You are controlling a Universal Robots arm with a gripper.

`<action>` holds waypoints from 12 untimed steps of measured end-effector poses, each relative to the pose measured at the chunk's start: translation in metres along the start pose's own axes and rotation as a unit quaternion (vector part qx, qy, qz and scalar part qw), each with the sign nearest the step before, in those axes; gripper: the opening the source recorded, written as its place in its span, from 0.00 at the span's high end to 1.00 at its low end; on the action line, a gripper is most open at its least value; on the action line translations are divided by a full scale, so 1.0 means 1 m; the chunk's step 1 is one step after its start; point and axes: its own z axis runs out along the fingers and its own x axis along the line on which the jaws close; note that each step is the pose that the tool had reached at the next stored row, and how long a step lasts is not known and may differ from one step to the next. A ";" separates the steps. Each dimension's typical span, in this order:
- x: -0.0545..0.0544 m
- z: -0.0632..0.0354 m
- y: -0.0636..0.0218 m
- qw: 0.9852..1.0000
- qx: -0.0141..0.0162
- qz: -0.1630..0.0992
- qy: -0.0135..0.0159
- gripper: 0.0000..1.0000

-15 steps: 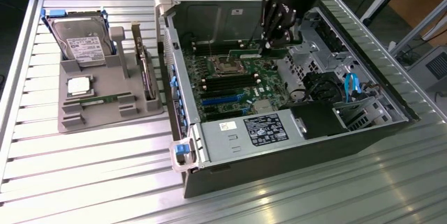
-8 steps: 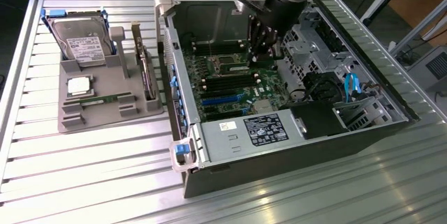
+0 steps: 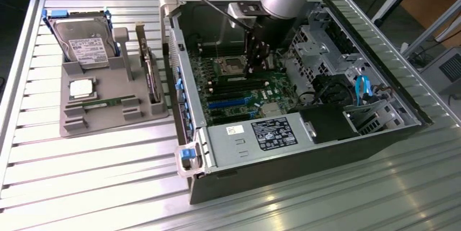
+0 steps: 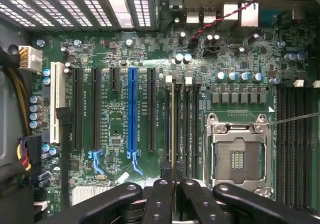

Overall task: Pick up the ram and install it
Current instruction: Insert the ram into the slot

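In the wrist view my gripper (image 4: 173,184) is shut on the ram (image 4: 173,129). The ram appears edge-on as a thin line running along one of the black memory slots (image 4: 181,124), beside the open processor socket (image 4: 237,156). Whether the stick is seated in the slot or just above it, I cannot tell. In the exterior view the gripper (image 3: 253,62) reaches down into the open computer case (image 3: 303,150), over the motherboard (image 3: 241,93). A second green ram stick (image 3: 101,103) stands on its edge in the grey tray (image 3: 75,126) at the exterior view's left.
The grey tray also carries a hard drive (image 3: 83,45), a silver processor chip (image 3: 81,88) and an upright expansion card (image 3: 149,66). Inside the case, the power supply (image 3: 270,134) sits at the near side, and drive cages (image 3: 320,45) and blue cables (image 3: 362,88) crowd the exterior view's right of the motherboard.
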 end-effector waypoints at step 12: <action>0.000 0.0224 0.0016 1.000 0.000 0.000 0.003 0.88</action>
